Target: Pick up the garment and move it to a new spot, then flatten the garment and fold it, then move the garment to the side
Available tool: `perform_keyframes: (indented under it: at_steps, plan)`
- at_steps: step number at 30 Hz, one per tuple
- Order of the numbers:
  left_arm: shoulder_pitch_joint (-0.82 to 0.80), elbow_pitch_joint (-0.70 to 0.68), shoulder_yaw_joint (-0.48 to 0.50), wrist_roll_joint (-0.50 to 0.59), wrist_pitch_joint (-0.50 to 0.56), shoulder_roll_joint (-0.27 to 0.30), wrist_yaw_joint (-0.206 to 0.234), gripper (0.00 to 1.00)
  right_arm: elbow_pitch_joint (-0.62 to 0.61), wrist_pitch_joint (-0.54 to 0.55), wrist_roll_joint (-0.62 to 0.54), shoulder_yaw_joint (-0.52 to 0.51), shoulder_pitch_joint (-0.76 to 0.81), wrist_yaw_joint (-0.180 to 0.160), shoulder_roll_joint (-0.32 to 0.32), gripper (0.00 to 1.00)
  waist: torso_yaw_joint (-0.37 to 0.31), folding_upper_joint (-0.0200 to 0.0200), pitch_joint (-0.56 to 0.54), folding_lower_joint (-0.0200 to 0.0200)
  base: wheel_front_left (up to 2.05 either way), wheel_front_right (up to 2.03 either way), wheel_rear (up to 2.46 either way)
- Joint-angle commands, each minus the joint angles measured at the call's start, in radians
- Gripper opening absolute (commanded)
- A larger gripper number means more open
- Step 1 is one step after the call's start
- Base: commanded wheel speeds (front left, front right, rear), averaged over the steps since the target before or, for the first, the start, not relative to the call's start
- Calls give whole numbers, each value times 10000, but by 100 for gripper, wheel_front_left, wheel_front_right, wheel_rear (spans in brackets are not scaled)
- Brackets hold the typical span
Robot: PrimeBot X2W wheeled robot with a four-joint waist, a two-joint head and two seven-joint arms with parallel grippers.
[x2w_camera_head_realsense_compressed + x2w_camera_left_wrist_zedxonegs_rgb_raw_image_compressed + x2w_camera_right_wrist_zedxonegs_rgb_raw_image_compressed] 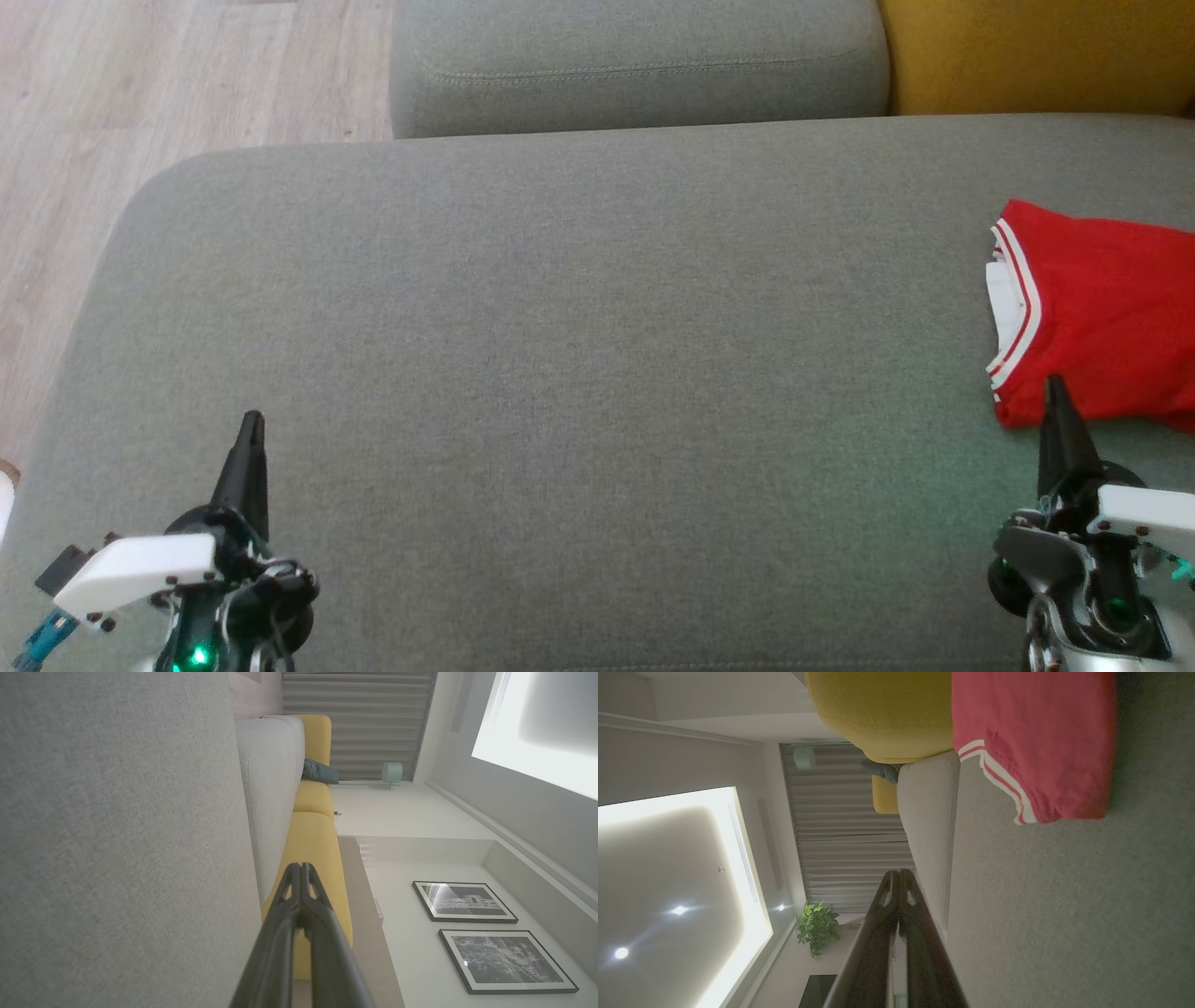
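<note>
A folded red garment (1097, 327) with white-striped trim lies on the grey sofa seat (579, 355) at the far right, partly cut off by the frame edge. My right gripper (1055, 385) is shut and empty, its tip at the garment's near edge. In the right wrist view the same garment (1036, 742) lies ahead and to the right of the shut right gripper (899, 873), apart from it. At the lower left, my left gripper (252, 420) is shut and empty, far from the garment. The left wrist view has the left gripper (300, 866) closed beside the grey cushion.
A grey back cushion (635, 61) rises behind the seat, with a yellow cushion (1036, 51) at the far right. Wooden floor (140, 93) lies off the sofa's left edge. A wide stretch of bare grey seat lies between the two grippers.
</note>
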Motion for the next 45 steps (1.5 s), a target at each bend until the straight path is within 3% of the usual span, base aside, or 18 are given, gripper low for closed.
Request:
perform_keyframes:
  at_steps: [1,45]
  plan:
    - [-564,-389,351,-44,76,164,-71,0,-405,60,72,205,-179,67,-56,0,0,0,0,0,0,0,0]
    - [-564,-390,351,-45,76,164,-71,0,-405,60,72,205,-179,67,-56,0,0,0,0,0,0,0,0]
